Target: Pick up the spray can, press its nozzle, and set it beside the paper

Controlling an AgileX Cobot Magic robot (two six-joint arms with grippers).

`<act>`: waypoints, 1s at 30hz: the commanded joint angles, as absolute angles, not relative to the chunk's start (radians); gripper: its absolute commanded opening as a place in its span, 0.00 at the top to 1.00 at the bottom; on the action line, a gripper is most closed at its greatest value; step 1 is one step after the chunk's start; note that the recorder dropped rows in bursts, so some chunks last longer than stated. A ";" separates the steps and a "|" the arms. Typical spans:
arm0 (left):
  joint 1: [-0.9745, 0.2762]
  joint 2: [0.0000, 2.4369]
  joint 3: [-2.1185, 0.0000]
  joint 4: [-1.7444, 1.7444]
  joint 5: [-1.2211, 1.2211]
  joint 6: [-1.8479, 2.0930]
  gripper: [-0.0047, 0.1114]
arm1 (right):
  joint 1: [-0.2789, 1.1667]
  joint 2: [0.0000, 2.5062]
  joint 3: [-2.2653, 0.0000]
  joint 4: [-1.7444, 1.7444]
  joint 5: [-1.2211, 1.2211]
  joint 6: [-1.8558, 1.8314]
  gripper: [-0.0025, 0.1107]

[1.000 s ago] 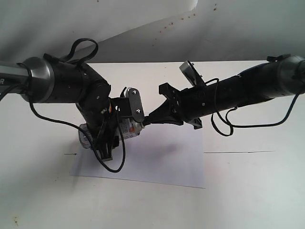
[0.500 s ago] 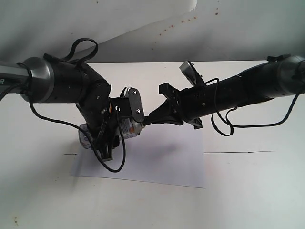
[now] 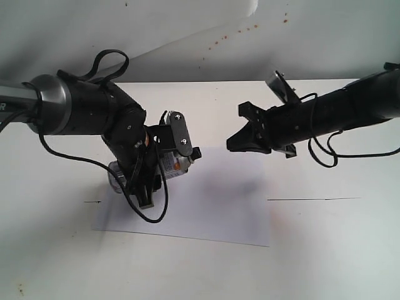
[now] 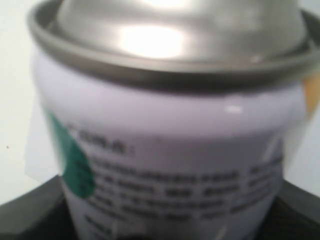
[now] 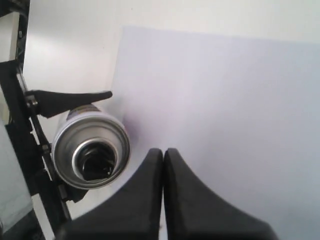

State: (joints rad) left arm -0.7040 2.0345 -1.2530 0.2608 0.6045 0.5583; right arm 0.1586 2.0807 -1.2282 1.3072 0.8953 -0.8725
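My left gripper is shut on the spray can, holding it on its side above the left part of the paper. The black nozzle points right, toward the other arm. In the left wrist view the can fills the frame, showing its white label, a green patch and the shiny dome. My right gripper is shut on nothing and hovers over the paper, a short gap right of the nozzle. The right wrist view looks onto the can's top, the nozzle and the shut fingertips beside it.
The white table carries thin black line marks right of the paper and a short one at its left. A loose black cable dangles under the left arm. The grey backdrop has reddish spots.
My right gripper, whose tip was against the nozzle, has drawn back to the right and a gap has opened. The left gripper keeps hold of the can, which has shifted only slightly.
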 commanded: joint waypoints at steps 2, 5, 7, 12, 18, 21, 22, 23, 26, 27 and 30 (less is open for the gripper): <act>-0.708 2.012 -1.262 0.253 0.573 0.519 0.96 | 0.138 1.985 -1.167 1.246 0.759 -0.890 0.98; -0.708 1.985 -1.262 0.253 0.546 0.501 0.96 | 0.138 1.895 -1.069 1.229 0.585 -0.917 0.98; -0.708 1.962 -1.262 0.253 0.516 0.501 0.96 | 0.138 1.832 -1.000 1.229 0.493 -0.958 0.98; -0.708 1.905 -1.262 0.253 0.446 0.467 0.96 | 0.138 1.630 -0.856 1.229 0.241 -1.063 0.98; -0.708 1.864 -1.262 0.239 0.400 0.445 0.96 | 0.138 1.299 -0.736 1.219 0.062 -1.163 0.98; -0.708 1.861 -1.262 0.202 0.372 0.443 0.96 | 0.138 1.133 -0.718 1.188 0.031 -1.190 0.98; -0.708 1.861 -1.262 0.183 0.363 0.443 0.96 | 0.138 1.067 -0.716 1.188 0.027 -1.207 0.98; -0.708 1.861 -1.262 0.164 0.358 0.443 0.96 | 0.138 1.024 -0.716 1.188 0.027 -1.214 0.98; -0.708 1.861 -1.262 0.113 0.334 0.443 0.96 | 0.138 0.886 -0.714 1.188 0.000 -1.230 0.98; -0.708 1.861 -1.262 0.103 0.328 0.443 0.96 | 0.138 0.846 -0.707 1.188 -0.023 -1.234 0.98; -0.708 1.861 -1.262 0.075 0.319 0.443 0.96 | 0.138 0.743 -0.655 1.188 -0.076 -1.234 0.98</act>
State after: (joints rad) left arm -0.7040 1.8821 -1.2530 0.1129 0.3668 0.4576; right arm 0.1462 0.8207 -0.6992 1.1948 -0.0314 -1.2220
